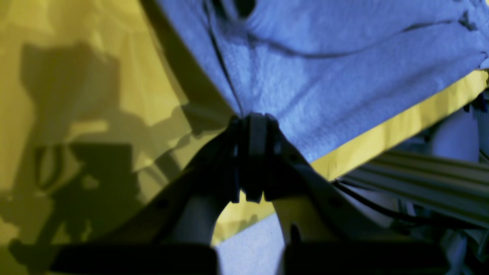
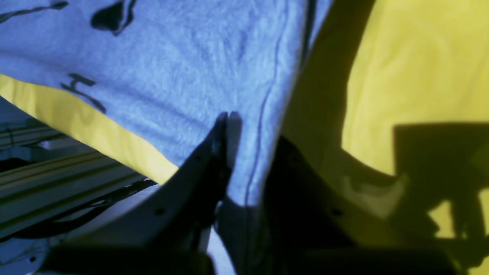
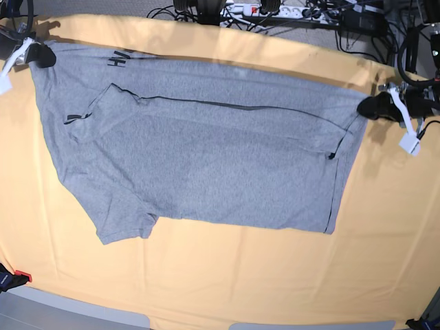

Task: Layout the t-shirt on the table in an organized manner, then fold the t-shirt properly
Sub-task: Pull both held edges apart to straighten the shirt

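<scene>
The heather-grey t-shirt (image 3: 206,151) lies spread across the middle of the table (image 3: 275,275), its far edge stretched between my two grippers. One layer is folded over, and black lettering (image 3: 117,58) peeks out near the far left corner. A sleeve (image 3: 124,227) points toward the near left. My right gripper (image 3: 41,56) is shut on the shirt's far left corner, and up close (image 2: 252,128) grey fabric (image 2: 172,68) runs between its fingers. My left gripper (image 3: 375,108) pinches the far right corner, its jaws (image 1: 252,118) closed on the cloth (image 1: 324,76).
Cables and a power strip (image 3: 275,10) lie beyond the table's far edge. A metal frame rail (image 1: 420,179) runs below the table edge beside the left gripper, and another rail (image 2: 57,179) shows beside the right one. Pale yellow cloth (image 3: 385,240) surrounds the shirt.
</scene>
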